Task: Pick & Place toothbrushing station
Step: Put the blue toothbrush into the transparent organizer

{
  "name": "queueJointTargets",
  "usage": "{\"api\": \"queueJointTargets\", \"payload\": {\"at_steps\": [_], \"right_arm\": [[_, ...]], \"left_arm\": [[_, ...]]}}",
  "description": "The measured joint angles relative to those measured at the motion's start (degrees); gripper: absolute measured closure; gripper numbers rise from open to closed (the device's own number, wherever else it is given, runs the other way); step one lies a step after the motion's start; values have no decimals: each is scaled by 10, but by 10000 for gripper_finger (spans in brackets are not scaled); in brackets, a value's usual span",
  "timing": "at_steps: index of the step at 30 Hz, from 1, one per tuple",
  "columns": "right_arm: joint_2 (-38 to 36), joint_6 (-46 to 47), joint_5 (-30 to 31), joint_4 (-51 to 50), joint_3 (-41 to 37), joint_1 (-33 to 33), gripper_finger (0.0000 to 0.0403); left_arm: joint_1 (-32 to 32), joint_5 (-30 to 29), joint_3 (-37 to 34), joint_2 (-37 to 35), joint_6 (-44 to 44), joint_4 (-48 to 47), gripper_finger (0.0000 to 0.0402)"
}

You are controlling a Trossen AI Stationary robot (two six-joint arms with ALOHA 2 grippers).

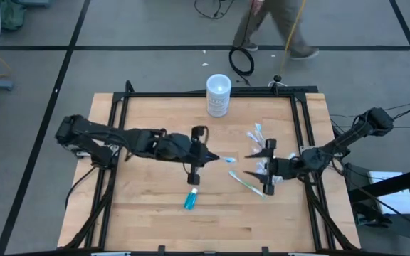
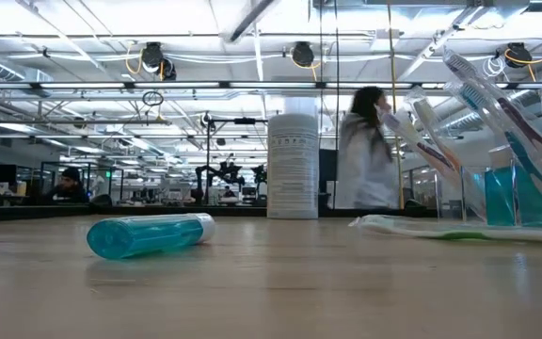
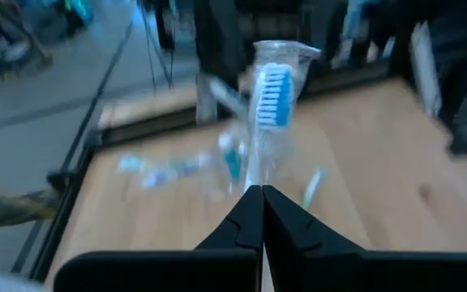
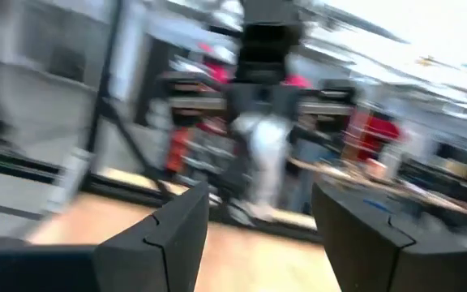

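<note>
Left gripper (image 3: 262, 195), fingers pressed together on the handle of a blue-bristled toothbrush (image 3: 273, 96), carries it toward the right gripper for a handover. Right gripper (image 1: 270, 168), fingers spread, is held higher than the clear cup, which already holds several brushes. Risks: the thin handle may pivot in the pinch and the head strike the right gripper. A teal tube (image 1: 190, 199) and another toothbrush (image 1: 246, 183) lie beside the cup.

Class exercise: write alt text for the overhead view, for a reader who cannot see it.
Two dark robot arms meet over a wooden table; the left gripper is shut on a blue toothbrush. Nearby lie a teal tube and scattered toothbrushes.
</note>
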Motion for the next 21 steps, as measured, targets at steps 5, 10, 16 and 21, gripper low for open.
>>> {"api": "queueJointTargets", "payload": {"at_steps": [5,10,16,21], "right_arm": [[48,-3,-75,77,0,-45,182],[88,-1,-93,132,0,-82,157],[120,51,-186,197,0,-113,137],[160,78,-223,265,0,-140,140]], "left_arm": [[-1,24,0,1,1,49,401],[1,30,0,10,-6,57,401],[8,30,0,12,-7,70,401],[8,30,0,12,-10,75,401]]}}
